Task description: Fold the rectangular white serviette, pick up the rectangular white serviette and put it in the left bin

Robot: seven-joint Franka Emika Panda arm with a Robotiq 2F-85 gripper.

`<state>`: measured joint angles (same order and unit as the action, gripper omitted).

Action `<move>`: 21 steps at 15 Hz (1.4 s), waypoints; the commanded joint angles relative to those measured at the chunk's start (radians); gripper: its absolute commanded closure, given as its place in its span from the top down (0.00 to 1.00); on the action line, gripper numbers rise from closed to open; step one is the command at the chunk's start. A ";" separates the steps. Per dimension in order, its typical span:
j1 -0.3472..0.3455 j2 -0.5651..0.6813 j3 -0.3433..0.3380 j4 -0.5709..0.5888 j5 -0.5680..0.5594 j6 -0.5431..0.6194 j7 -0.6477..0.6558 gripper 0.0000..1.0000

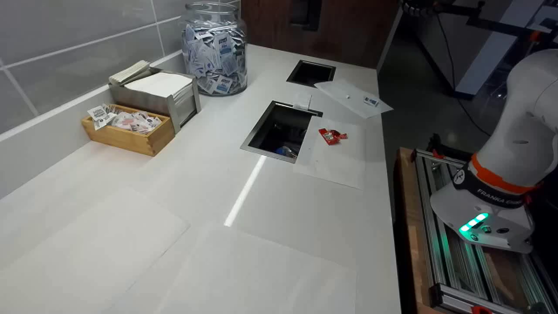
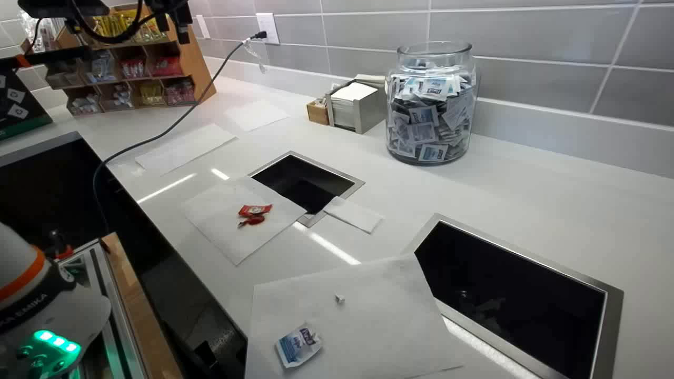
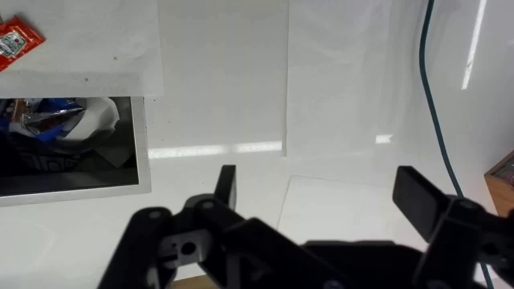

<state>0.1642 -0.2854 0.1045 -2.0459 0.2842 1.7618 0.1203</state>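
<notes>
Several white serviettes lie on the counter, and I cannot tell which one is meant. A rectangular flat one point(image 2: 187, 147) lies at the counter's front side; it also shows in the wrist view point(image 3: 337, 80). A second flat one point(image 2: 258, 115) lies behind it, also in the wrist view point(image 3: 341, 208). A small folded white one point(image 2: 355, 215) lies at a bin's edge. My gripper point(image 3: 316, 180) is open and empty above the counter; the second exterior view shows it at the top edge. The bin point(image 2: 330, 171) nearer these flat serviettes is sunk in the counter and holds wrappers point(image 3: 52, 118).
A second bin point(image 2: 610, 326) is sunk further along. An opened serviette point(image 2: 226, 221) with a red ketchup packet point(image 2: 254, 211) overlaps the nearer bin. A larger sheet point(image 2: 368, 337) bears a sanitizer packet point(image 2: 298, 346). A cable point(image 3: 435, 124) crosses the counter. A glass jar point(image 1: 216, 56) and napkin holder point(image 1: 185, 104) stand by the wall.
</notes>
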 commanded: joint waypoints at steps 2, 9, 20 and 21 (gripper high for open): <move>-0.014 0.000 0.012 0.002 0.003 -0.003 -0.003 1.00; -0.045 -0.027 -0.019 -0.045 0.017 0.007 0.024 1.00; -0.196 -0.094 -0.135 -0.248 -0.055 0.040 -0.027 1.00; -0.201 -0.098 -0.148 -0.267 -0.052 0.054 -0.050 1.00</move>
<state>-0.0338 -0.3838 -0.0458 -2.3157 0.2321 1.8187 0.0708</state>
